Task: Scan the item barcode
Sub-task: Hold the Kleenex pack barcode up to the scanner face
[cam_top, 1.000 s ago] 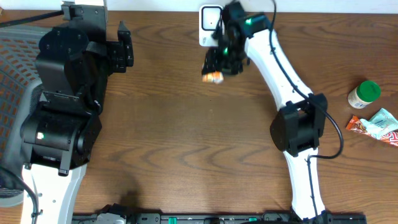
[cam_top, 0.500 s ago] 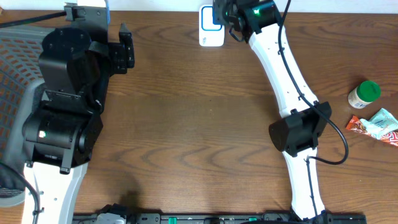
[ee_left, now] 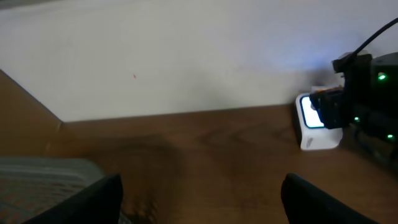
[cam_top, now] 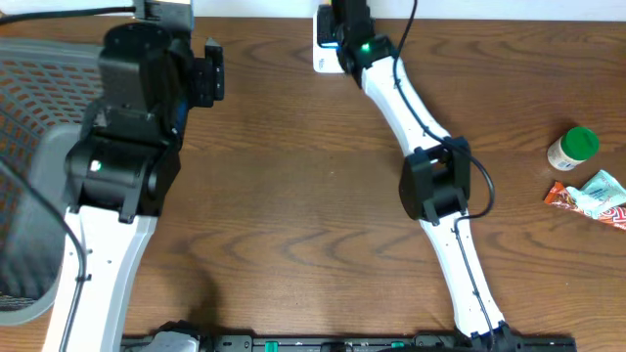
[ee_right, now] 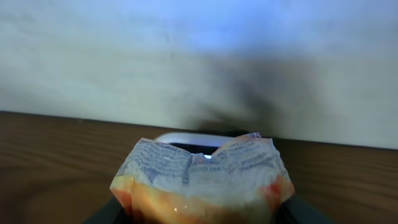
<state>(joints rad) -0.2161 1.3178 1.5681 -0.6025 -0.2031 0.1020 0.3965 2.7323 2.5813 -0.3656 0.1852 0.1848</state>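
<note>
The snack packet is a light, crinkly foil pouch, soft and air-filled, so I judge it will buckle and slip rather than resist. The best hold is low on its body or along a sealed edge, with the printed face left bare. That is how it sits now: the right gripper is clamped on the packet's lower part, and the white printed top stands free, held up just in front of the scanner at the wall edge of the table. I cannot make out a barcode on the crumpled print, and squeezing harder would only wrinkle it more. From overhead the packet is hidden under the wrist. The left gripper hangs over the left of the table, its fingers spread wide with nothing between them. Compared with a second ago, the right arm has carried the packet from a spot short of the scanner right up to it, straightening toward the wall. The left arm has shifted slightly toward the middle.
</note>
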